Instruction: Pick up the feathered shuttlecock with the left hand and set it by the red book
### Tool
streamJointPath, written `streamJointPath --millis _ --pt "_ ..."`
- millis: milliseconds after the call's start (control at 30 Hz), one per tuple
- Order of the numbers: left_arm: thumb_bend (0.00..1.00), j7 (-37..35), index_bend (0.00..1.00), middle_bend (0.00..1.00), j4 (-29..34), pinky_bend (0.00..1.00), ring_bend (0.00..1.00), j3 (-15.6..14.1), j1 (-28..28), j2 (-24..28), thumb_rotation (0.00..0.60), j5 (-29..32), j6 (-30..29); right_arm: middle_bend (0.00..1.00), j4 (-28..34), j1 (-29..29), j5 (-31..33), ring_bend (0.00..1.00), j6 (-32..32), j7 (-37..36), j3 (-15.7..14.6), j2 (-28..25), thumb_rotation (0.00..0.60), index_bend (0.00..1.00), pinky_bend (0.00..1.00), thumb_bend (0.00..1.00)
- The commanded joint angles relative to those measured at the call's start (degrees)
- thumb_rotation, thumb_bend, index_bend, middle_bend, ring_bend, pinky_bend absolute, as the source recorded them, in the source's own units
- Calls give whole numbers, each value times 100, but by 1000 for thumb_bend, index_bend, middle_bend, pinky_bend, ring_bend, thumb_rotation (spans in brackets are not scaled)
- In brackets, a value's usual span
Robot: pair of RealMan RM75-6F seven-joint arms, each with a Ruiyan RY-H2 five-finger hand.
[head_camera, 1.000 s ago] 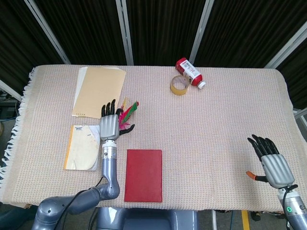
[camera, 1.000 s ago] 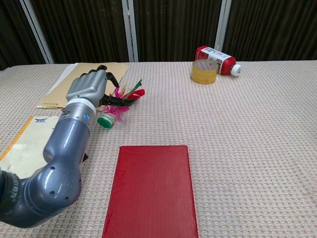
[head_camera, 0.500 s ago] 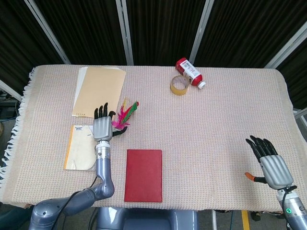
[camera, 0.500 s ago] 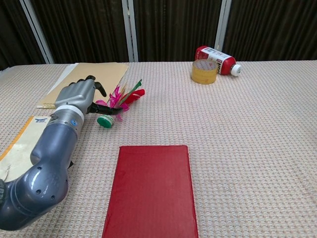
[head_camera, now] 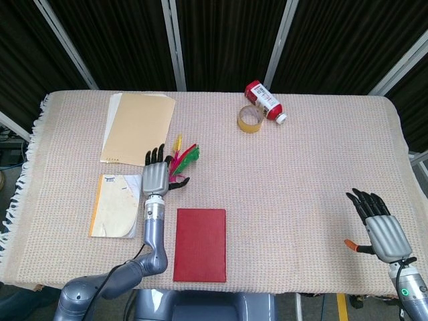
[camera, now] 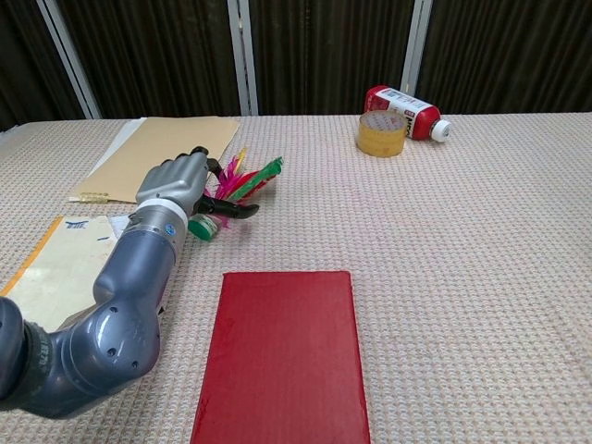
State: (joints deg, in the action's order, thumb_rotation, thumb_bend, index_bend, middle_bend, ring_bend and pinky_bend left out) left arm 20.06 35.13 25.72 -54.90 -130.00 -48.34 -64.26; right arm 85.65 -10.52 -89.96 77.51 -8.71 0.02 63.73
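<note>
The feathered shuttlecock (head_camera: 185, 158) lies on the table cloth, its pink, green and yellow feathers pointing up and to the right. Its green-and-white base (camera: 200, 227) peeks out beside my left hand (head_camera: 156, 179). That hand (camera: 176, 189) lies over the base end, fingers stretched toward the far side. Its thumb reaches out to the right just below the feathers. No closed grip shows. The red book (head_camera: 200, 244) lies flat just near of the hand, also seen large in the chest view (camera: 282, 361). My right hand (head_camera: 382, 231) hovers open at the near right corner.
A tan folder (head_camera: 137, 126) lies beyond the left hand and a pale notebook (head_camera: 115, 204) lies to its left. A tape roll (head_camera: 249, 119) and a red bottle on its side (head_camera: 263, 100) sit at the far middle.
My left hand drew back toward the left, then came right again onto the shuttlecock. The feathers have turned and shifted slightly right, green one now on top. The right hand barely moved.
</note>
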Motion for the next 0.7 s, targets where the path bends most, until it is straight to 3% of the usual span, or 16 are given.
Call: streamJointPath --millis 33,267,400,700 --pt "107 -48 331 0 -66 0 0 -38 -69 -1 359 136 106 0 -21 10 22 0 21 2 18 20 600 0 0 102" --pt "130 -124 425 0 -235 0 0 -118 -168 -1 361 324 180 0 -66 10 61 0 -1 30 28 56 600 0 0 103" --pt "235 -372 527 0 -275 0 0 -252 -199 -1 362 283 50 0 -66 -6 73 0 -39 58 29 66 600 0 0 102" --pt "320 -389 586 0 -404 0 0 -385 -226 -1 362 450 102 0 -85 6 43 0 -3 -4 22 60 600 0 0 102"
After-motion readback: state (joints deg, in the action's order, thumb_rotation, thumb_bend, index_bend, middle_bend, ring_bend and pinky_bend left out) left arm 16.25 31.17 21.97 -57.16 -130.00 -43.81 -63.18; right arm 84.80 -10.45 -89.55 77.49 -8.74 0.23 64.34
